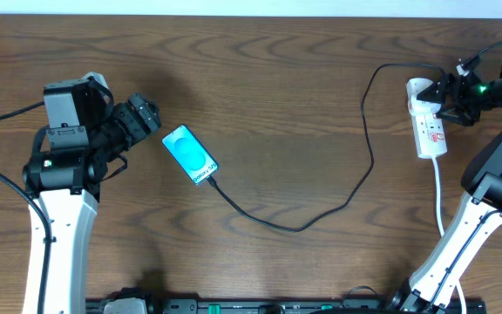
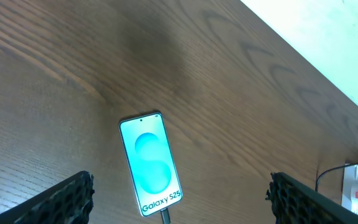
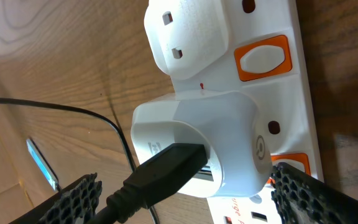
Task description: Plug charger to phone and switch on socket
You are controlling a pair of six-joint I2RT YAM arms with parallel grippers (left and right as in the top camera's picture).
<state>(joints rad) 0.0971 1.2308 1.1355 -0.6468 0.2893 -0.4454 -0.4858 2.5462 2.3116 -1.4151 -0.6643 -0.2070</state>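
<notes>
The phone (image 1: 190, 155) lies face up with a turquoise screen, left of the table's middle. It also shows in the left wrist view (image 2: 150, 163). The charger's connector tip (image 2: 165, 216) sits in the phone's bottom end. Its thin black cable (image 1: 295, 228) loops right to the socket (image 1: 431, 135). My left gripper (image 1: 151, 118) is open and empty, just left of the phone (image 2: 180, 182). My right gripper (image 3: 191, 186) is open, straddling a white adapter (image 3: 219, 134) on the socket (image 3: 291, 18). The charger's black plug (image 3: 166, 165) sits in that adapter. One finger is next to an orange switch (image 3: 291, 162).
A second white plug (image 3: 188, 37) sits in the strip beside another orange switch (image 3: 263, 59). The socket's thick white cord (image 1: 438, 196) runs toward the front edge beside the right arm. The socket's end shows at the far right of the left wrist view (image 2: 356, 186).
</notes>
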